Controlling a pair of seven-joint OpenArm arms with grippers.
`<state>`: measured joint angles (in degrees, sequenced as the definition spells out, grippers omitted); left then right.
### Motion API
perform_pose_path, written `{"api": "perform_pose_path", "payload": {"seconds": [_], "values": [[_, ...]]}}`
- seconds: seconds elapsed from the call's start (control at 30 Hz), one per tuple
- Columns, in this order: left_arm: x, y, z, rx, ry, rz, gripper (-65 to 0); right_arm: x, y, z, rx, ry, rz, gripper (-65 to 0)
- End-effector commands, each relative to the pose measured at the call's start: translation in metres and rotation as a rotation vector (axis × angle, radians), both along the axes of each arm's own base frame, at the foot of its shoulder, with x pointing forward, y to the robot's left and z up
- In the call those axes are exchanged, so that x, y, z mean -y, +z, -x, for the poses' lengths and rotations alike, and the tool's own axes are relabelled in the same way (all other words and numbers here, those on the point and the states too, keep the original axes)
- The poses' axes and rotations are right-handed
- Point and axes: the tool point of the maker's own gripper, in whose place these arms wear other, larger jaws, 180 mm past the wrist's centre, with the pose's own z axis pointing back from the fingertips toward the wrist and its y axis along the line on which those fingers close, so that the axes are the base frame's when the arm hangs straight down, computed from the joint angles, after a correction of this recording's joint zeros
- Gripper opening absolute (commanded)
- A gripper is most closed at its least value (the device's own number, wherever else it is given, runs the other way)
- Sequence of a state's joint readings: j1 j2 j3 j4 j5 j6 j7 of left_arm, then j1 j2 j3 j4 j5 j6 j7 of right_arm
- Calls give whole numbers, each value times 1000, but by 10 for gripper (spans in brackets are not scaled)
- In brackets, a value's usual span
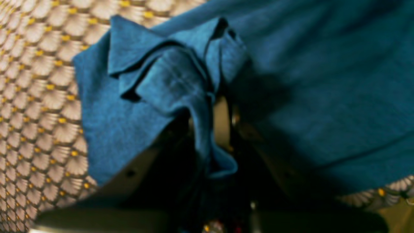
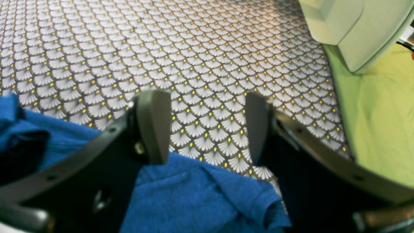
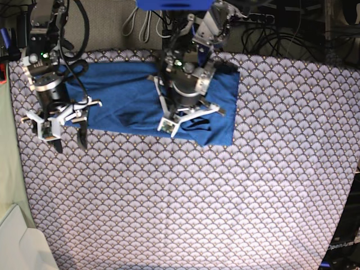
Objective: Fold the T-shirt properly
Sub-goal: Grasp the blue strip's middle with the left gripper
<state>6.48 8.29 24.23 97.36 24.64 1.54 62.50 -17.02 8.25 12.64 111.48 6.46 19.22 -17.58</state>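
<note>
- The right hand [image 3: 68, 142] hangs at the left side of the base view, over the desk covered with a grey cloth of scallop pattern with small yellow dots [image 3: 197, 208]. Its two dark fingers point down and toward the camera.
- In the right wrist view this hand [image 2: 207, 129] is released: its fingers [image 2: 153, 124] stand wide apart and the patterned cloth and, below it, the blue edge of the T-shirt show between them. A blue edge lies just under the hand, not held.
- The plain medium-blue soft knit T-shirt [image 3: 126, 93] lies spread flat at the far side of the desk, from beside the right hand to the middle of the desk.
- The left hand [image 3: 188, 121] is above the right half of the T-shirt, with the arm bent down from the far edge.
- In the left wrist view the left hand [image 1: 215, 129] is clenched on a bunched fold of the T-shirt [image 1: 168, 81], which rises in wrinkles around the fingers.
</note>
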Motion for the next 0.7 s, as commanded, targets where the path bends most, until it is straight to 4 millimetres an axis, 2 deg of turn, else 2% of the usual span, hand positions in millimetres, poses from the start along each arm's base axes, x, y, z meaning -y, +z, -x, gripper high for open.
{"api": "perform_pose_path", "payload": {"seconds": [0.0, 0.17, 0.37, 0.67], "values": [[6, 17, -15, 65, 1, 19, -647, 0, 16, -3, 58, 8, 0, -281], [20, 10, -13, 49, -53, 0, -647, 0, 16, -3, 58, 8, 1, -281], [54, 8, 1, 52, -176, -8, -647, 0, 20, -6, 68, 8, 3, -281], [59, 12, -3, 68, -195, -13, -647, 0, 20, -7, 70, 8, 2, -281]]}}
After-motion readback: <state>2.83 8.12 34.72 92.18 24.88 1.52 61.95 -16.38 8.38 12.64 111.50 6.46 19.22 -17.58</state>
